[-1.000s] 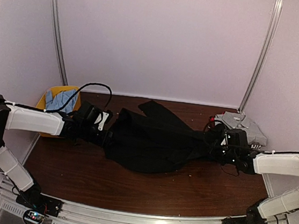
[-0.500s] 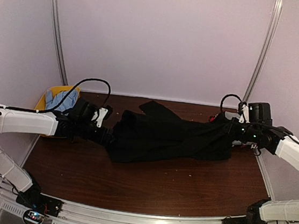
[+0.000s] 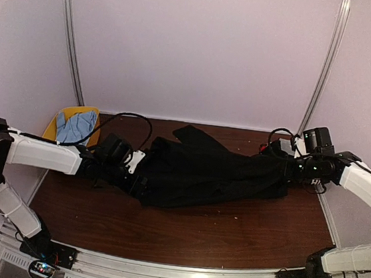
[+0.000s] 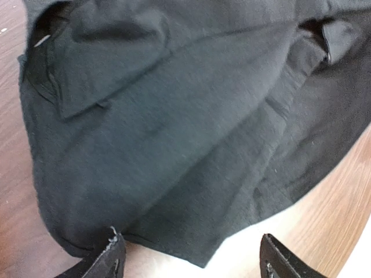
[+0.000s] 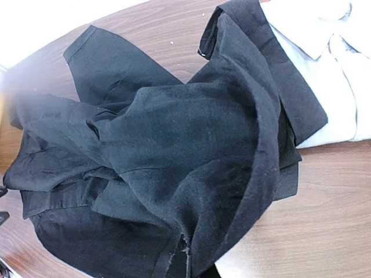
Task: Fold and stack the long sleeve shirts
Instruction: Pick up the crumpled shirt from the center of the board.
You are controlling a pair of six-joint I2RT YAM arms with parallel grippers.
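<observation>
In front of my arm bases I see a wide strip of brown tabletop (image 3: pixel 194 237). My left claw (image 4: pixel 191 263) stands released at the black shirt's (image 3: pixel 215 172) left hem. The right claw (image 3: pixel 290 170) is clenched on its other end. The shirt stretches rumpled across mid-tabletop, overlapping the grey shirt (image 5: pixel 330 87) far right.

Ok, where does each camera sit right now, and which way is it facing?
Top external: above and behind the bases, facing down over the table; both arms show, black shirt between left gripper and right gripper.
Left wrist: looks down at the shirt's collar end; its open fingertips show at the bottom.
Right wrist: looks along the shirt, grey shirt beyond; fingers hidden by cloth.
Shared: the black shirt.
</observation>
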